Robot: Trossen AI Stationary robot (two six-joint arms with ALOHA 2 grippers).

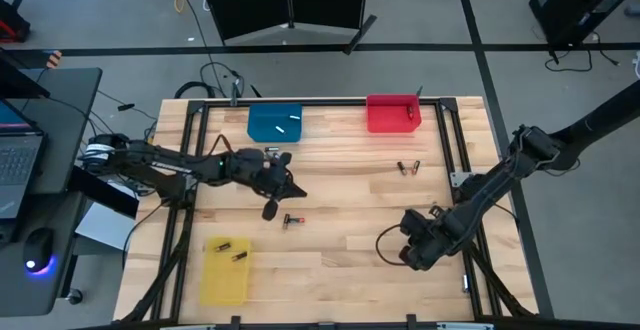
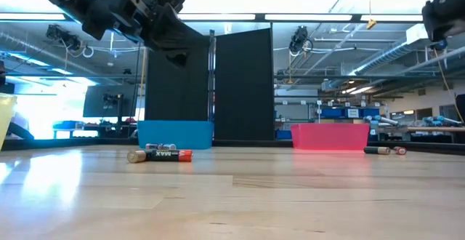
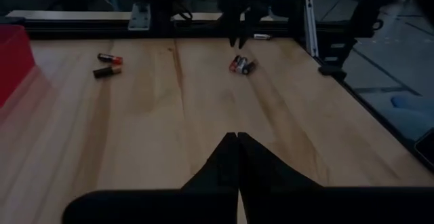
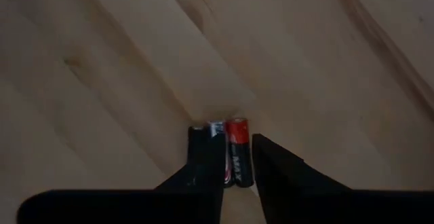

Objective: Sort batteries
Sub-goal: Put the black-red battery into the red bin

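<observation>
My right gripper (image 1: pixel 411 254) (image 4: pixel 230 136) is open near the table's right near corner. It hangs just above three batteries lying side by side on the wood: a black-and-red one (image 4: pixel 238 153), a silver-tipped one (image 4: pixel 216 130) and a dark one. The right wrist view shows these three (image 3: pixel 241 64) on the table below the fingertips. My left gripper (image 1: pixel 296 186) (image 3: pixel 237 138) is shut on nothing and raised over the table's middle. Loose batteries lie near it (image 1: pixel 291 220) (image 2: pixel 161 155). Two more lie below the red bin (image 1: pixel 408 167) (image 3: pixel 108 65).
The blue bin (image 1: pixel 258 128) at the far edge holds pale batteries. The red bin (image 1: pixel 385 122) beside it holds one. The yellow bin (image 1: pixel 222 282) at the near left holds two dark ones. A metal frame borders the table. A desk with a laptop stands to the left.
</observation>
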